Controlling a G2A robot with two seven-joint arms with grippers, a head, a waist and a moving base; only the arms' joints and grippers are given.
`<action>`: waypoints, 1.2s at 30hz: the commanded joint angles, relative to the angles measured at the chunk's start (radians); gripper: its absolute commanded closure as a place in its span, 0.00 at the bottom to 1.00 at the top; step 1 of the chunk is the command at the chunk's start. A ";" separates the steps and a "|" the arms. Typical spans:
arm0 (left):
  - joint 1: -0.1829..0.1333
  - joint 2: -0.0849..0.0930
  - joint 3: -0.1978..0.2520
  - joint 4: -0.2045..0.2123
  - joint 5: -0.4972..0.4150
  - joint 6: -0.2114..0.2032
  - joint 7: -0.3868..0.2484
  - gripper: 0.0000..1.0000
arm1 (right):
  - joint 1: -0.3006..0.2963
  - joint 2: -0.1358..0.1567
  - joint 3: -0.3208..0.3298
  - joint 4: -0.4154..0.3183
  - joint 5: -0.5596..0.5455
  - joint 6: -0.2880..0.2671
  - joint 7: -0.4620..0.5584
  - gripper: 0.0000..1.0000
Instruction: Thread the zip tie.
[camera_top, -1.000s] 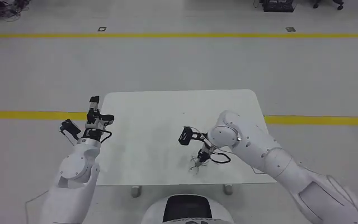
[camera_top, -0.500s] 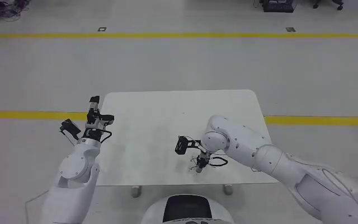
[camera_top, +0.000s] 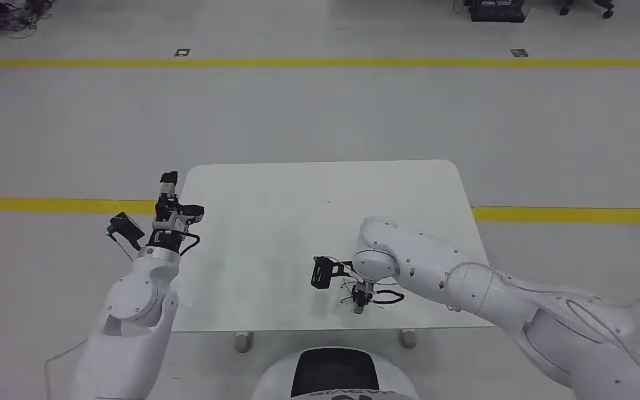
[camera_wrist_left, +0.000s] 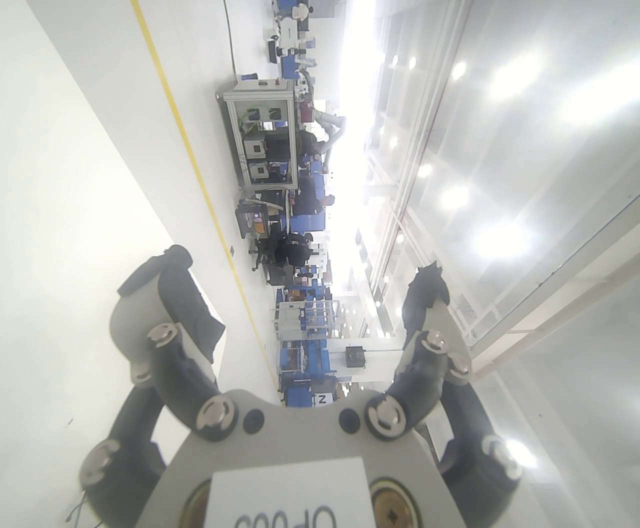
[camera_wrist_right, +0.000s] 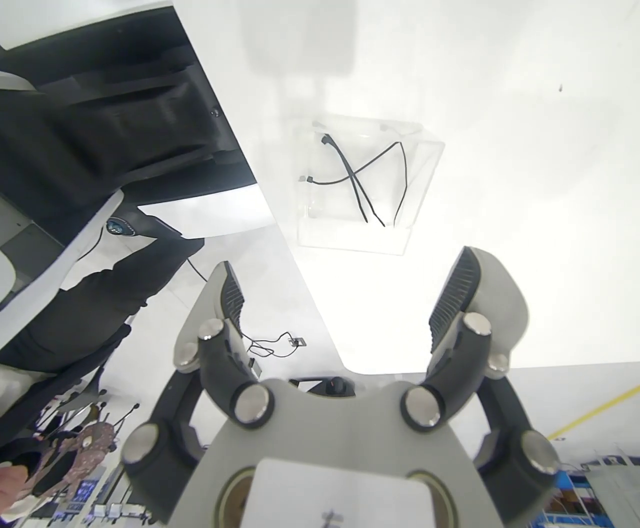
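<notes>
Threading looks unstarted: black zip ties lie loose, crossed, in a clear tray on the tabletop. The right tool hangs near them, spread and empty; the left tool, likewise spread, sits aside.

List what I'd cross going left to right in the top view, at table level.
Left gripper, open, at the table's left edge → bare stretch of table → right gripper, open, by the table's near edge.
</notes>
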 joint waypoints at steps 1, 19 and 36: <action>0.000 0.000 0.000 0.000 0.000 0.000 0.000 0.00 | -0.007 0.001 -0.001 -0.003 -0.029 0.000 -0.037 0.00; 0.000 0.000 0.000 0.000 0.000 0.000 0.000 0.00 | -0.046 0.015 -0.016 -0.059 -0.217 0.002 -0.134 0.00; 0.000 0.000 0.000 0.000 0.000 0.000 0.000 0.00 | -0.067 0.021 -0.007 -0.041 -0.268 0.000 -0.174 0.00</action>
